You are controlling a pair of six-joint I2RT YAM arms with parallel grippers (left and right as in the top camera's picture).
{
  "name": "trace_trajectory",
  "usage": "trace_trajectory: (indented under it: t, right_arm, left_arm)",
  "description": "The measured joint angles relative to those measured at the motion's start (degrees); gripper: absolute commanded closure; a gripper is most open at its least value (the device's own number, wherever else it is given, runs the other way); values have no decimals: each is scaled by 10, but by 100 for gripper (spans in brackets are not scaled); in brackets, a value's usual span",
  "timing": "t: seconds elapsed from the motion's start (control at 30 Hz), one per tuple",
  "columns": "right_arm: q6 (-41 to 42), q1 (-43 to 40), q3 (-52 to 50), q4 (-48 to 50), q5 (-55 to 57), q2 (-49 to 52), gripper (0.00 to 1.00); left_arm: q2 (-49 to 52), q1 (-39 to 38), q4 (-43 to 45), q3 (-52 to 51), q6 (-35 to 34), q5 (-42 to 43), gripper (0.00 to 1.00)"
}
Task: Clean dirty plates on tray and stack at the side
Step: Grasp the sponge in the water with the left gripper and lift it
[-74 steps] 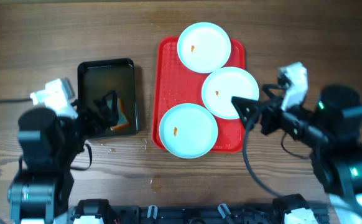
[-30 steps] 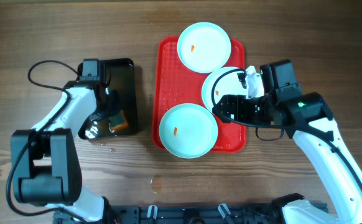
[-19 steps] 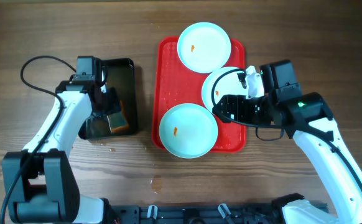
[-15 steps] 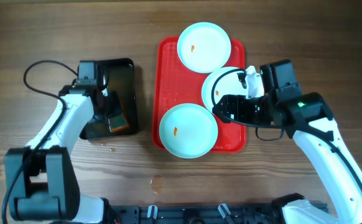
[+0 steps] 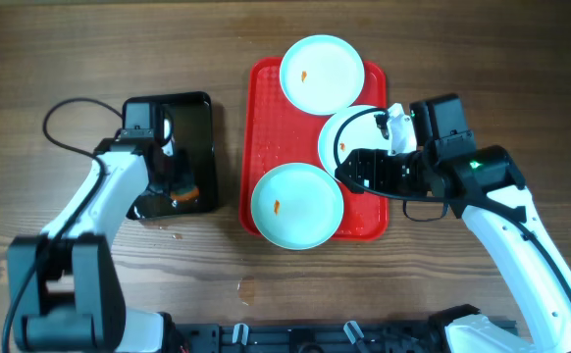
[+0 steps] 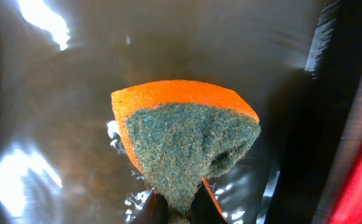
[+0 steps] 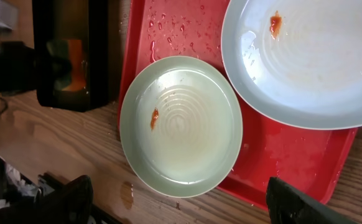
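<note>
Overhead: the left gripper (image 5: 175, 178) reaches down into the black tray (image 5: 193, 102), and the sponge (image 5: 183, 195) sits right at its tip. Off to its right lies the red tray (image 5: 266, 118) with three plates (image 5: 322, 74), each marked with an orange smear (image 5: 279, 206). The right gripper (image 5: 356, 172) hangs over the middle plate (image 5: 359, 132). One plate is beyond it and one (image 5: 297, 206) is just to its near left. From here I cannot tell how its jaws stand.

Left wrist: the two fingers (image 6: 148, 211) are pressed together on the lower edge of the sponge (image 6: 187, 140), which shows an orange rim and a green scouring face. The black tray's wet floor (image 6: 56, 124) lies behind it (bright glare on the liquid).

Right wrist: the fingers (image 7: 56, 202) are spread wide with nothing between them. Directly ahead lies one smeared plate (image 7: 181, 124), overhanging the red tray's (image 7: 280, 155) edge onto the table (image 7: 63, 143). A second plate (image 7: 311, 62) is ahead to the right, and the black tray (image 7: 97, 56) is ahead to the left.
</note>
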Motion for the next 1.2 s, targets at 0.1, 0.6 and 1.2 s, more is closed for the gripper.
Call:
trace_trajectory:
  t: [0.1, 0.6, 1.2]
  right_arm:
    - [4, 0, 0, 2, 0, 0, 11]
    - [11, 0, 0, 6, 1, 0, 11]
    - [50, 0, 0, 6, 146, 69, 45]
  left_arm:
    - [-26, 0, 3, 9, 9, 0, 94]
    - [32, 0, 55, -24, 18, -2, 96]
    - [-55, -53, -68, 125, 21, 16, 96]
